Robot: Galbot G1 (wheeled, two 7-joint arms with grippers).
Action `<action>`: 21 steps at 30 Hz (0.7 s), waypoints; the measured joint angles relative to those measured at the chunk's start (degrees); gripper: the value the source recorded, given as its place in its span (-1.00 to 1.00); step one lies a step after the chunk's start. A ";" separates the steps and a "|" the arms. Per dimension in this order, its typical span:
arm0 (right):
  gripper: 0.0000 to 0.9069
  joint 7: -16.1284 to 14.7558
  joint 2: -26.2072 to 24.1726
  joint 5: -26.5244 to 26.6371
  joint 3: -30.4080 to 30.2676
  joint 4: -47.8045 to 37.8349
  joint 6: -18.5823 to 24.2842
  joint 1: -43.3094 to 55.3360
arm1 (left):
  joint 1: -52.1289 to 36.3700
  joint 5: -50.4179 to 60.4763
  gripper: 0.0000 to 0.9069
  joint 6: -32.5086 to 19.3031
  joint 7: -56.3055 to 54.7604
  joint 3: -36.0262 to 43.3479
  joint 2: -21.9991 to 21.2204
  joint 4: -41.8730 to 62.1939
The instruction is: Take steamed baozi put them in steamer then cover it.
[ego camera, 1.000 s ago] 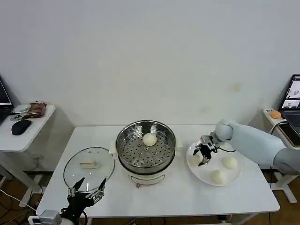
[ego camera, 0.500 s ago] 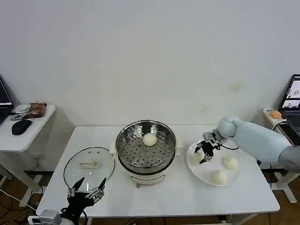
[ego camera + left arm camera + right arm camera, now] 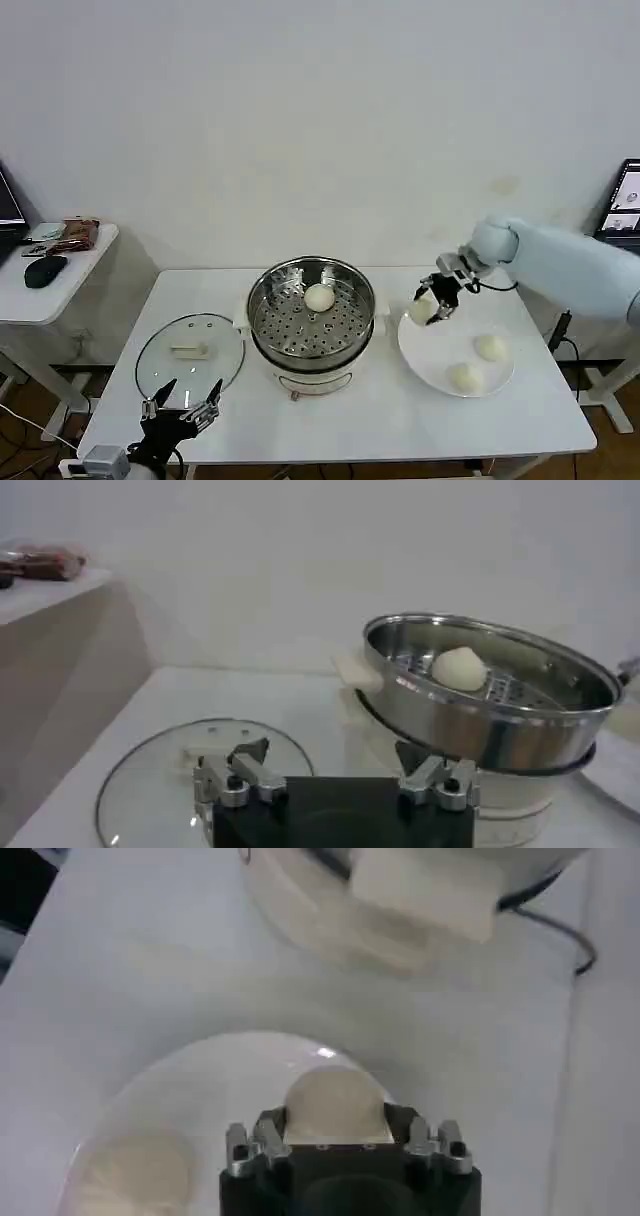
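My right gripper [image 3: 432, 306] is shut on a cream steamed baozi [image 3: 418, 312], held just above the left rim of the white plate [image 3: 435, 352]; the bun sits between its fingers [image 3: 335, 1106]. Two more baozi [image 3: 490, 347] [image 3: 465, 377] lie on the plate. One baozi [image 3: 319, 297] rests on the perforated floor of the shiny steamer [image 3: 345, 335] at the table's middle, and shows inside the steamer [image 3: 520, 730] as a pale bun [image 3: 458, 668]. The glass cover [image 3: 190, 350] lies flat on the table to the left. My left gripper [image 3: 181, 409] hangs open at the front edge, near the cover [image 3: 150, 780].
A side table [image 3: 50, 290] with a black mouse and packets stands at the far left. A laptop [image 3: 625, 200] stands at the far right. A black cable [image 3: 585, 943] runs beside the steamer's white base [image 3: 400, 898]. Bare tabletop lies in front of the steamer.
My right gripper has risen off the plate with a baozi in it and shifted slightly toward the steamer. The left arm has stayed put.
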 measured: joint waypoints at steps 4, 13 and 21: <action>0.51 0.20 0.53 3.22 -3.41 2.51 -0.97 5.18 | -0.83 0.11 1.00 -0.01 -0.07 0.02 0.05 0.57; 0.51 1.56 2.88 10.90 -8.77 6.50 -3.57 14.34 | -2.39 0.05 1.00 -0.01 -0.58 0.66 0.25 1.44; 0.51 2.95 6.67 17.01 -10.96 7.60 -5.61 17.95 | -2.61 0.43 1.00 -0.01 -0.91 1.19 0.40 1.11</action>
